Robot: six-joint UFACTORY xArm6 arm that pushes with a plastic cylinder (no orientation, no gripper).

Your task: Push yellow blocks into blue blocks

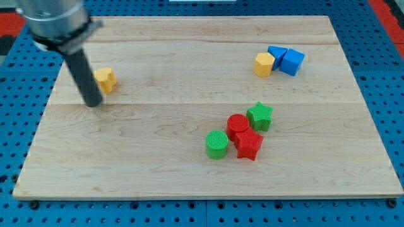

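1. One yellow block sits at the view's left; my tip is moving just left of it (contact unclear).
2. Another yellow hexagonal block touches two blue blocks at upper right.
3. The end effector is a plain rod, holding nothing, on the wooden surface.

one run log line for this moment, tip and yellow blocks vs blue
my tip: view's left, just left of lone yellow block | yellow hexagonal block: touching blue blocks, view's upper right | red/green cluster: untouched

single raised view, angled down, whole board
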